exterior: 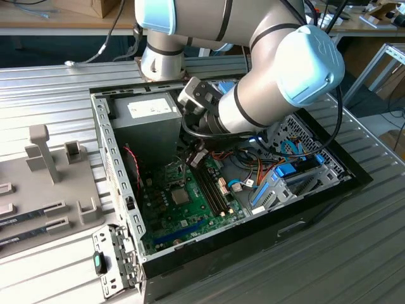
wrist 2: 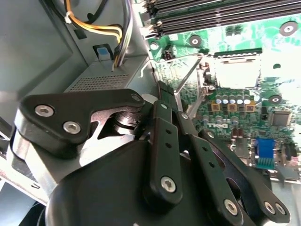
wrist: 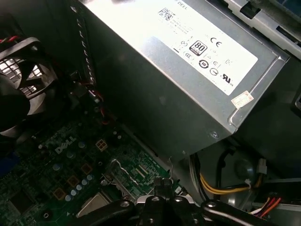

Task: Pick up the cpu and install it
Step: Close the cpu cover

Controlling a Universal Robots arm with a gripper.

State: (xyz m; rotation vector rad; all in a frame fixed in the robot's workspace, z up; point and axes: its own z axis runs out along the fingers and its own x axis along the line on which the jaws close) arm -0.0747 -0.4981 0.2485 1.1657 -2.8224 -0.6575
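The end effector [wrist 2: 162,89], fingers pressed together, hangs beside the socket [wrist 2: 236,70]. Risk: its tip may strike the raised retention lever [wrist 2: 188,77].

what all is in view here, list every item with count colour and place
computer case: one, black, open on the metal table
motherboard: one, green, on the case floor
cpu: one, silvery, lying in its socket on the motherboard
memory slots: several, dark, beside the socket
power supply: one, grey, in a case corner
fan: one, black, at a case wall
fixture tray: one, grey, at the exterior view's left
arm: one, grey and blue, reaching into the case
gripper: one, black, closed and empty above the motherboard
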